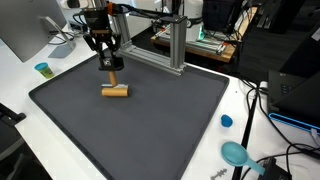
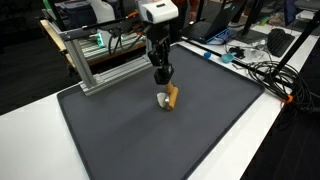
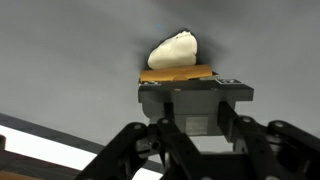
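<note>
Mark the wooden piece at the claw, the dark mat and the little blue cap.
wooden piece (image 1: 116, 91): exterior view, middle of its lying round part.
dark mat (image 1: 150, 125): exterior view, bare middle.
blue cap (image 1: 226, 121): exterior view, its top.

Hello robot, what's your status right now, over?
Hand shut on wooden piece. Piece down at the dark mat. Metal frame just behind; blue cap far off.
</note>
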You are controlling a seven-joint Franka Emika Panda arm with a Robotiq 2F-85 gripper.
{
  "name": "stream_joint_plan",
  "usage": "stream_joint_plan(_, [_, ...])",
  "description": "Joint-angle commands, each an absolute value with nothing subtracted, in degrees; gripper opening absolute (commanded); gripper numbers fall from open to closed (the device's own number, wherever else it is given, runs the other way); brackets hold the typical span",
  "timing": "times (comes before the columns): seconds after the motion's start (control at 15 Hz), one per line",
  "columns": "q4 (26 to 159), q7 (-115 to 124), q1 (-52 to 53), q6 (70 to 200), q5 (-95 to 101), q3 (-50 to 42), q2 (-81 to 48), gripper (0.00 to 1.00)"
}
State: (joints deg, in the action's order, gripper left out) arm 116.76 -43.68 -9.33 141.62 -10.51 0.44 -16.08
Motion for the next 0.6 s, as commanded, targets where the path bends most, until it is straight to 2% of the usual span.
stream_joint_plan(0.0, [116.4, -45.0, -10.2, 137.6, -9.1, 0.3, -16.9, 0.21])
stream_joint_plan(0.53, [116.2, -45.4, -12.2, 138.7, -13.0, 0.1, -14.4, 0.21])
